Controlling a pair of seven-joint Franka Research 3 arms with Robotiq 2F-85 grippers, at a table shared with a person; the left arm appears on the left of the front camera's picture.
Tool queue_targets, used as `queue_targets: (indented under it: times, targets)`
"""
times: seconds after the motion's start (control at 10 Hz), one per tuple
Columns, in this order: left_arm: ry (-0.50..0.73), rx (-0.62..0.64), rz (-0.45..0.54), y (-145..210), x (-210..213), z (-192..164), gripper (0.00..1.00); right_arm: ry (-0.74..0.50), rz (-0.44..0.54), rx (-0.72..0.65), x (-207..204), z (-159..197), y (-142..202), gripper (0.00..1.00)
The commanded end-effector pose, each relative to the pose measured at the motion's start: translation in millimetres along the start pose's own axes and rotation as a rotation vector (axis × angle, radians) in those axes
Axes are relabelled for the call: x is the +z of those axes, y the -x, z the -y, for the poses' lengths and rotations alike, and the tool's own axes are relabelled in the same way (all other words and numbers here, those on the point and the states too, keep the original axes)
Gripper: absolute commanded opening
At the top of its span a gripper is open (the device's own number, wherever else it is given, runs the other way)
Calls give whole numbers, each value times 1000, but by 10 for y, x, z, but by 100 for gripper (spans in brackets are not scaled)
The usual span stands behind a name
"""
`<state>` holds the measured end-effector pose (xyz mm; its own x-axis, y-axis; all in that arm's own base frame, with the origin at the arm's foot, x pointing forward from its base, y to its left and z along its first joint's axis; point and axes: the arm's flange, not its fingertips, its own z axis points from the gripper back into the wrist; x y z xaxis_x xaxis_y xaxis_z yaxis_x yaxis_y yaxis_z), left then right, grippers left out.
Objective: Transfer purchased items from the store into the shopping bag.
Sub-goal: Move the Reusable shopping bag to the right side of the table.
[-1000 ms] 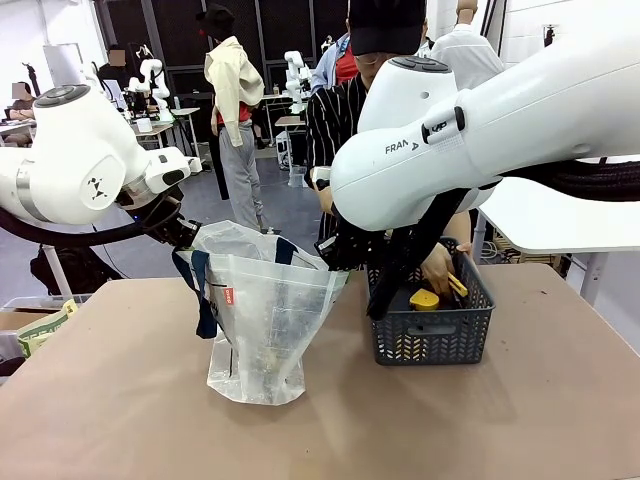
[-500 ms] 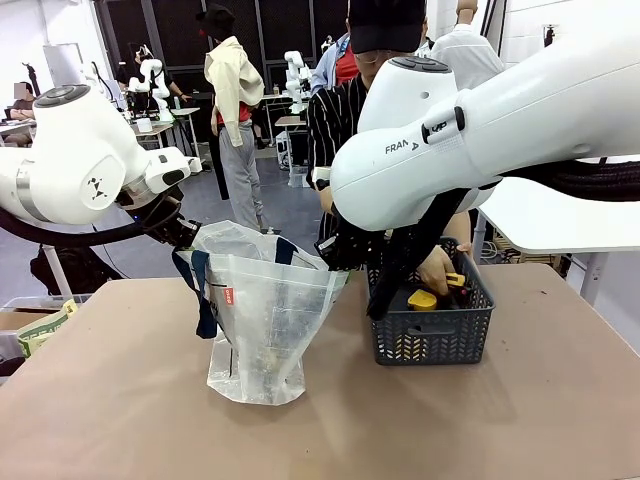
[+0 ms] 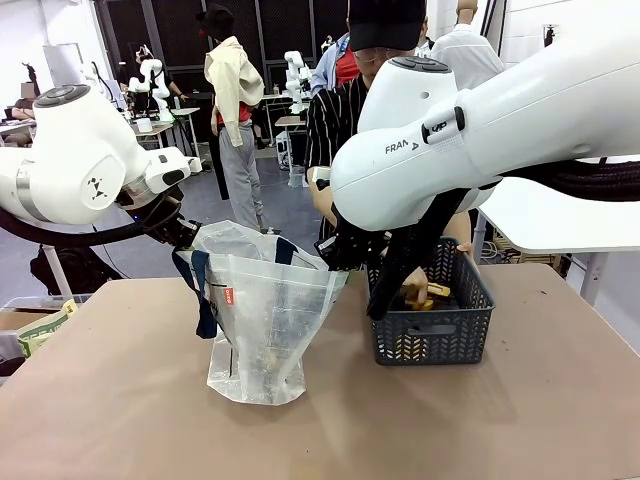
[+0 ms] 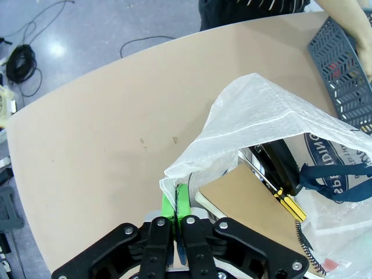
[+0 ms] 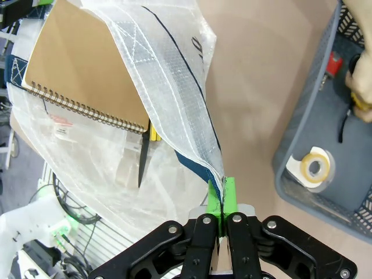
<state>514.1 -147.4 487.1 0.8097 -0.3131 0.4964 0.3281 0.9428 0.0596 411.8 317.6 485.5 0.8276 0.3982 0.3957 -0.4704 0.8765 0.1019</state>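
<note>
Both arms are set as bag-holders. The left gripper (image 4: 179, 200) has its green pads pressed together on a fold of the shopping bag (image 3: 262, 320) at the rim nearest that arm. The right gripper (image 5: 221, 197) has its fingers pinched shut on the opposite rim, just above the navy strap. I judge the two grips are pulled apart on purpose so the mouth stands wide and the film does not slump. The bag stands upright on the table (image 3: 120, 400), left of centre, just beside the dark mesh basket (image 3: 430, 340). Already inside it is a tan spiral-bound notebook (image 4: 250, 203), leaning on its edge, with a dark case and yellow-and-black-handled tools next to it. The person's hand (image 3: 415, 285) is down in the basket on a small yellow item; I cannot tell what it is. A roll of tape (image 5: 315, 164) lies on the basket floor. My read: the task is partway done and the person does the loading. Risk: the thin film could slip from either pinch if something heavy drops in.
</note>
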Motion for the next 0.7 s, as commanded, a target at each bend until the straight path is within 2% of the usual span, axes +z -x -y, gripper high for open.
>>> queue_targets:
  times: [0.0,0.6]
  targets:
    - [-7,15,2,31,31,-28,0,-3,0,-6,3,8,-1,0]
    - [-7,15,2,31,31,-28,0,-3,0,-6,3,8,-1,0]
